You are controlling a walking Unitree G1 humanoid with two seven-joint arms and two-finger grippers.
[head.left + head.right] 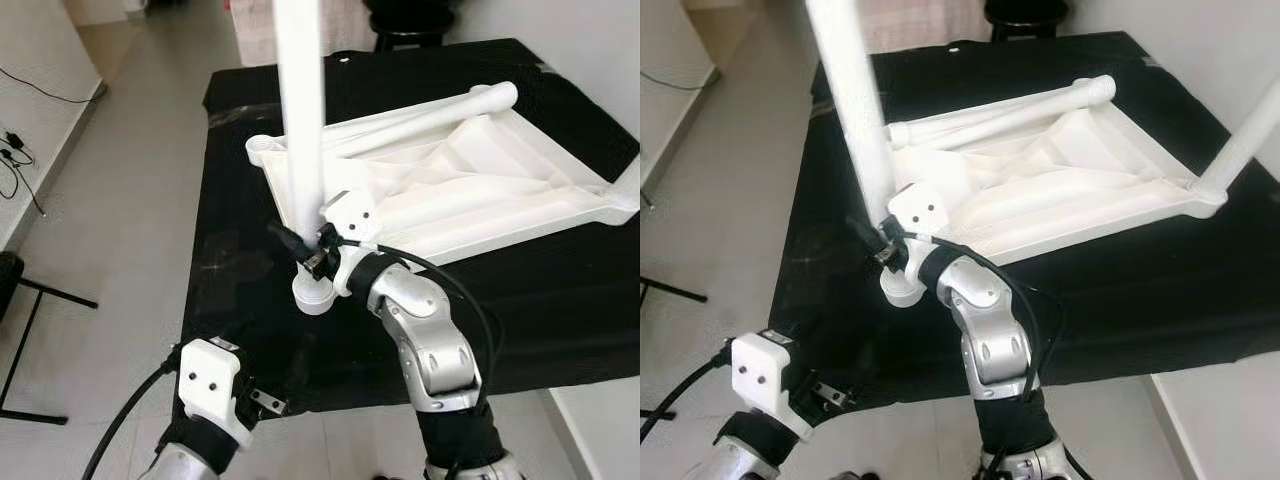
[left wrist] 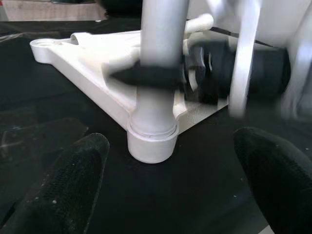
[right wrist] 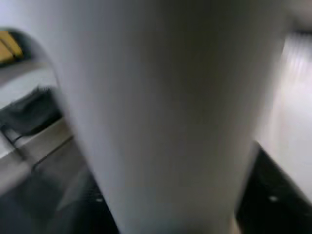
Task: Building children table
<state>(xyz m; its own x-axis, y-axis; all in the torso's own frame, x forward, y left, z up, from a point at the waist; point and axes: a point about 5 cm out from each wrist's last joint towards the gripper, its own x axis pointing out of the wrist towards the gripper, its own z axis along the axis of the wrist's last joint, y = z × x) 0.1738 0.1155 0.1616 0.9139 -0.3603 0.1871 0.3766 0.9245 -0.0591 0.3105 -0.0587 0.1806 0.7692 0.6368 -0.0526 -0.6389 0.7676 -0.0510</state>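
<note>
Upturned tabletop (image 1: 470,180) laid on black cloth (image 1: 240,250), leg (image 1: 300,120) seated upright in corner socket (image 1: 315,293), clamped by right gripper (image 1: 305,250), left gripper (image 2: 165,185) held nearby, fingers apart.

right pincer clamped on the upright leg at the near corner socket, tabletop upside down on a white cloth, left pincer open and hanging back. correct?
One thing is off: the cloth is black, not white, as the left eye view shows. The rest holds: the right pincer grips the upright leg above the near corner socket of the upturned tabletop, and the left pincer is open, short of it.
</note>
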